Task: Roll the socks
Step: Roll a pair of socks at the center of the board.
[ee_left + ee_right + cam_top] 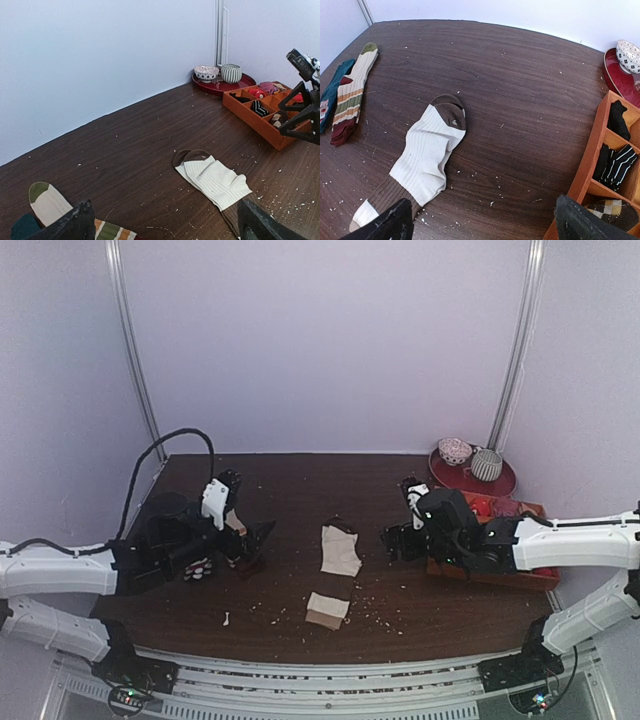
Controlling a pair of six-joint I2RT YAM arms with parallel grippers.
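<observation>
- The socks are lying flat in the middle of the table, one on top of the other and not yet rolled, with the cuff end pointing at the near edge.
- Their long axis is running near to far, leaning slightly right at the far end, so it is crossing the line between the two claws.
- The left claw is hanging to the left of the socks, fingers spread wide and pinching nothing, above a striped sock and a teal sock.
- The right claw is hanging to the right of the socks, also spread wide and empty. It is looking like the nearer of the two, with the socks lying to its left.
- The brown toes are pointing at the far wall. Any roll is probably going to have to run along that axis from one end.
- Farther right, an orange tray is sitting beside a red plate that is carrying a bowl and a cup.
</observation>
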